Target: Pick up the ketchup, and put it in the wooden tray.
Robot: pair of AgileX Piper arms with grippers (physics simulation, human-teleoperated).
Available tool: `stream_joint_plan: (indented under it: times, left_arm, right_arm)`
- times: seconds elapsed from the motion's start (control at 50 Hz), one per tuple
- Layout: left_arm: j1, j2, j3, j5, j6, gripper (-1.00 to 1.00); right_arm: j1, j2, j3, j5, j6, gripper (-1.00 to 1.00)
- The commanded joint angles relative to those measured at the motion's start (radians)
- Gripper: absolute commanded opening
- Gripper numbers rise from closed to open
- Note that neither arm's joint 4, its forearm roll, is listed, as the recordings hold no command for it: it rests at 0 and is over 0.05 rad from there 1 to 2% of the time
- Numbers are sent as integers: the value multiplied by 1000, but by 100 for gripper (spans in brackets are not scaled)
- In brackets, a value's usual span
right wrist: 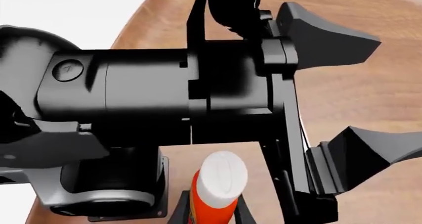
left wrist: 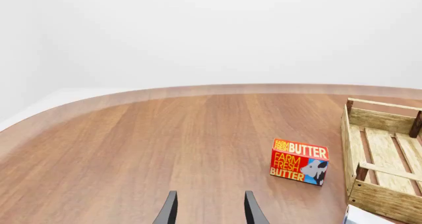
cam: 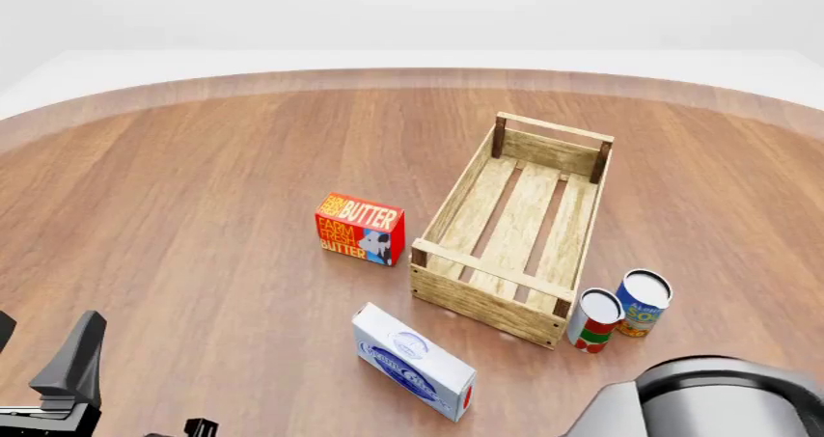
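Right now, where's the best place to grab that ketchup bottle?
On the ketchup's slim orange body just below the white cap, coming from its two sides: it is narrow and straight-sided there. The right gripper appears to pinch it that way.

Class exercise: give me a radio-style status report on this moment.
Right gripper shut on orange-red ketchup bottle. Left gripper open, empty. Light-wood slatted tray unoccupied; nothing blocking it.
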Motion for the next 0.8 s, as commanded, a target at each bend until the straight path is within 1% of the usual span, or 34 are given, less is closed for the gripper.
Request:
stream_joint_plan:
  times: [0.02,0.36,0.54,0.8]
  left_arm:
    - [0,0,0,0,0,100]
    - [0,0,0,0,0,100]
    - [0,0,0,0,0,100]
    - [0,0,0,0,0,100]
  right_arm:
    - [15,-40,56,-27,7,-100]
    - [13,-96,127,-57,11,-100]
    - [-2,-141,175,-76,10,-100]
    - [-31,-157,231,-106,21,-100]
